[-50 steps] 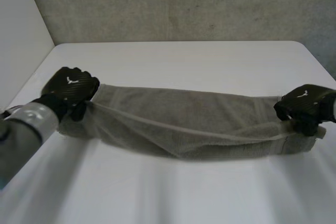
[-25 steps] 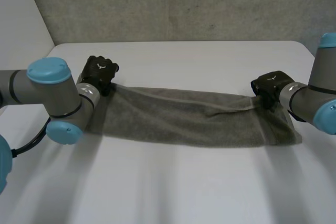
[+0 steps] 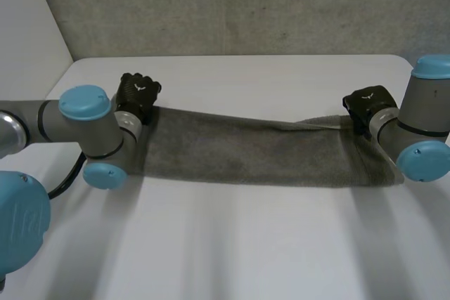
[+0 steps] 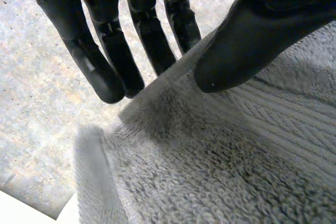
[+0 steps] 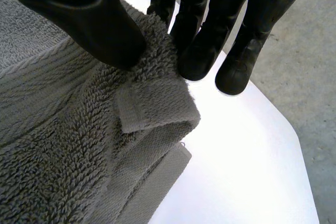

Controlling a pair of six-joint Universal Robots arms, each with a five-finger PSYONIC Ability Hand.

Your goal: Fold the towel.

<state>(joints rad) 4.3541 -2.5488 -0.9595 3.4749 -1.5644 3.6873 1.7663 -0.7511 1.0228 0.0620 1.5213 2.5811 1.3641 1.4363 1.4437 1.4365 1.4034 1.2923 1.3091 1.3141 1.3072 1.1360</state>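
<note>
Grey concrete wall (image 3: 232, 5) stood behind the white table (image 3: 246, 251). The left robot hand (image 3: 138, 94) was at the far left corner of the grey towel (image 3: 253, 149). In the left wrist view its thumb (image 4: 247, 40) pressed on top of the towel's edge. Its fingers (image 4: 94, 56) were on the other side of that edge, so this hand pinched the towel.

The right robot hand (image 3: 368, 103) was at the far right corner. In the right wrist view its thumb (image 5: 84, 14) and fingers (image 5: 202, 35) squeezed the fluffy corner between them. The hem curled over just under the thumb. That corner was lifted a little off the table, and a thin fold ran from it toward the middle of the towel.

The towel lay on the table as one long band, stretched from one hand to the other. Its near edge rested flat on the table. The left arm (image 3: 91, 128) reached over the left end of the towel and the right arm (image 3: 422, 131) over the right end. Both arms were grey with light-blue caps.
</note>
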